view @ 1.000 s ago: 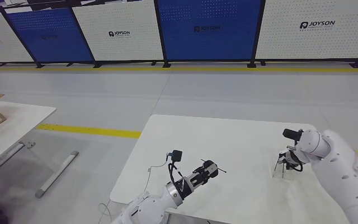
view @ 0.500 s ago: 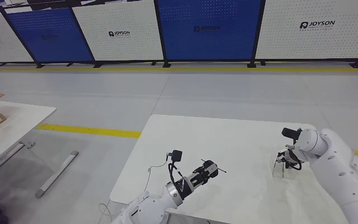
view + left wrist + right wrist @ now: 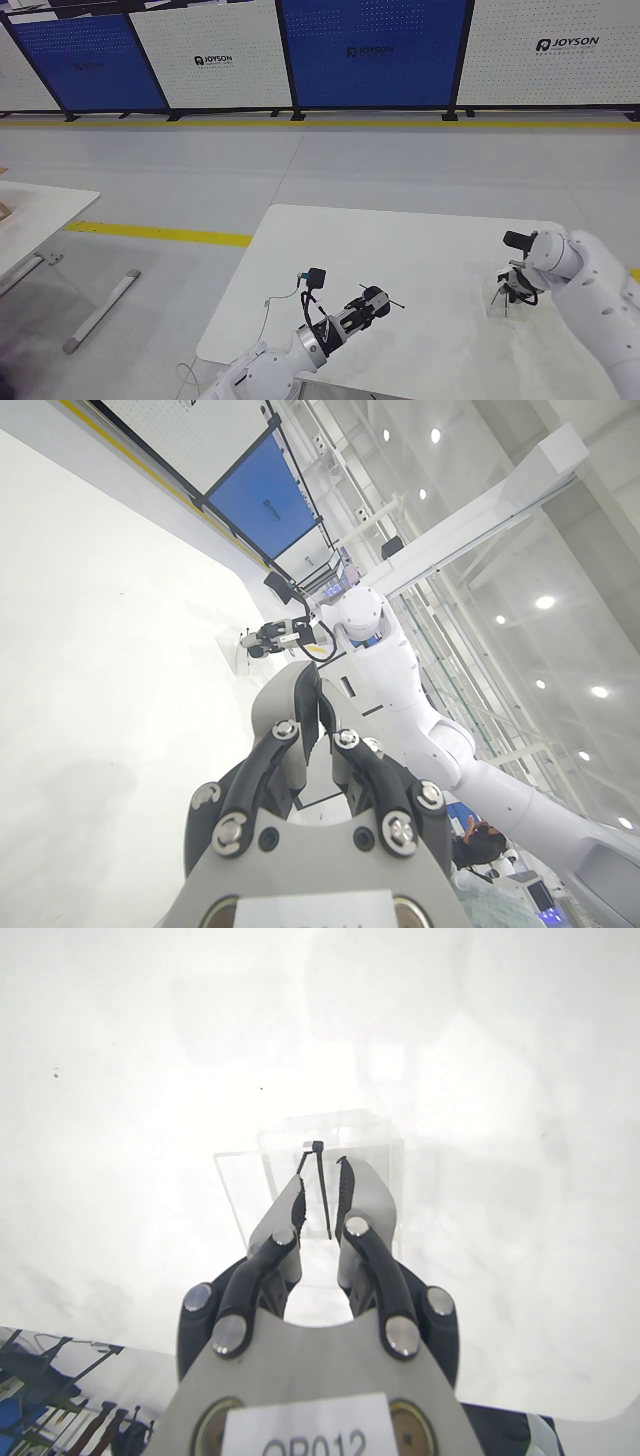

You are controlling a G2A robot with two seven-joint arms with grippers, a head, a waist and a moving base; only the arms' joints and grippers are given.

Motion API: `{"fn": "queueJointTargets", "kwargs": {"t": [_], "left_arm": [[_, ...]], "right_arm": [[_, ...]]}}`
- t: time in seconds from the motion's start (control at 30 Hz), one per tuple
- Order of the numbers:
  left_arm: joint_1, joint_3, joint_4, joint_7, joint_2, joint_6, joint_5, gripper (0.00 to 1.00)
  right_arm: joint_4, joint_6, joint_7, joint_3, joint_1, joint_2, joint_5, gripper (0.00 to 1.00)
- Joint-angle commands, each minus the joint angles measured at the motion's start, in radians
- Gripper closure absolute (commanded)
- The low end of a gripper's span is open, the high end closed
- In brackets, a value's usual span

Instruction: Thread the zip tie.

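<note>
Right, the glossy white table point(image 3: 420, 250) is under me, with faint grey smudges on it. Nearest my camera, by the table's front edge, sits the left gripper point(image 3: 378, 298). Its ribbed black pads are pressed tight together, and from above a thin black strip point(image 3: 397, 304) pokes out either side of its tip, so I read it as pinched there. I cannot tell whether that strip is a second tie. There's a white paper label point(image 3: 310, 910) on that gripper's base, but its print is cut off.

Over on the right side of the table is the right gripper point(image 3: 320, 1173), fingers apart. The black plastic zip tie point(image 3: 324, 1198) stands in the gap between them, square head at the far end, tail running back towards the wrist. A short black strand slants from the head to one fingertip. Under it all is a clear acrylic block point(image 3: 235, 1193) resting on the table, and the tie's head sits over it. This gripper also carries a white label point(image 3: 305, 1423) with dark print, partly cut off.

Past the table is pale grey floor point(image 3: 300, 170) crossed by a yellow line point(image 3: 160, 234). Another white table point(image 3: 40, 215) is off to the left. At the back stands a row of perforated panels, blue point(image 3: 375, 50) and white point(image 3: 215, 30), each bearing a small dark logo point(image 3: 213, 59)
</note>
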Motion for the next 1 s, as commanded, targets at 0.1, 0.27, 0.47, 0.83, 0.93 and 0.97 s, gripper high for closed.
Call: {"fn": "queueJointTargets", "kwargs": {"t": [0.1, 0.27, 0.47, 0.83, 0.93, 0.97], "left_arm": [[0.000, 0.000, 0.000, 0.000, 0.000, 0.000, 0.000, 1.00], [0.000, 0.000, 0.000, 0.000, 0.000, 0.000, 0.000, 1.00], [0.000, 0.000, 0.000, 0.000, 0.000, 0.000, 0.000, 1.00], [0.000, 0.000, 0.000, 0.000, 0.000, 0.000, 0.000, 1.00], [0.000, 0.000, 0.000, 0.000, 0.000, 0.000, 0.000, 1.00], [0.000, 0.000, 0.000, 0.000, 0.000, 0.000, 0.000, 1.00]], "right_arm": [[0.017, -0.006, -0.001, -0.002, 0.007, -0.006, 0.000, 0.81], [0.023, -0.014, -0.007, 0.003, 0.007, -0.008, 0.000, 0.82], [0.035, -0.012, 0.008, -0.007, 0.016, -0.016, -0.010, 0.83], [0.127, -0.014, 0.036, -0.053, 0.066, -0.052, -0.028, 0.84], [0.157, -0.016, 0.031, -0.065, 0.080, -0.065, -0.026, 0.88], [0.166, -0.018, 0.029, -0.068, 0.084, -0.069, -0.025, 0.91]]}}
